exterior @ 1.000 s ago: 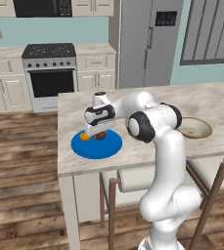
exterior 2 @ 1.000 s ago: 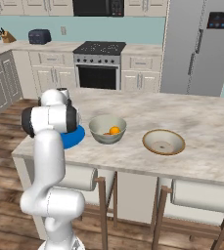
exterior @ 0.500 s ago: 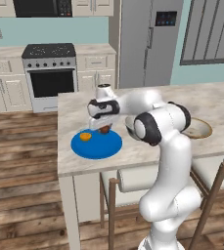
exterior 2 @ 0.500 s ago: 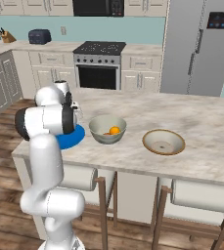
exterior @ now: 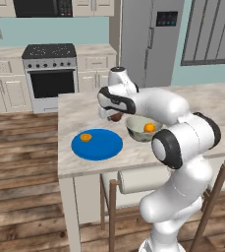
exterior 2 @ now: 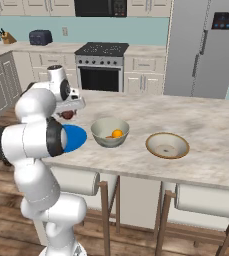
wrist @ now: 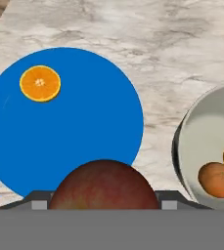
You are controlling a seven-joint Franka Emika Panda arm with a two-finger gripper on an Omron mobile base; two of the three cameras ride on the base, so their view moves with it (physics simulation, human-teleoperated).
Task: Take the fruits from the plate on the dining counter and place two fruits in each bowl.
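Observation:
My gripper (exterior: 115,117) is shut on the dark red-brown fruit (wrist: 103,184) and holds it above the dining counter (exterior: 79,106), between the blue plate (exterior: 97,144) and the grey-green bowl (exterior: 142,129). One bright orange fruit (wrist: 40,83) still lies on the plate (wrist: 69,122), near its far left rim. Inside the grey-green bowl (wrist: 206,141) lie a reddish-orange fruit (wrist: 218,179) and a bright orange fruit (exterior 2: 117,133). The tan-rimmed bowl (exterior 2: 167,145) stands to the right of it with nothing inside. From the right base view, my gripper (exterior 2: 68,114) hangs just left of that deep bowl (exterior 2: 110,132).
Stools with pale seats (exterior 2: 201,200) tuck under the counter's near edge. A stove (exterior: 49,74) and a refrigerator (exterior: 151,42) stand along the far wall. My own arm (exterior: 178,128) arches over the counter's right part.
The gripper has risen off the plate with the dark red-brown fruit in it and carried it right, toward the grey-green bowl.

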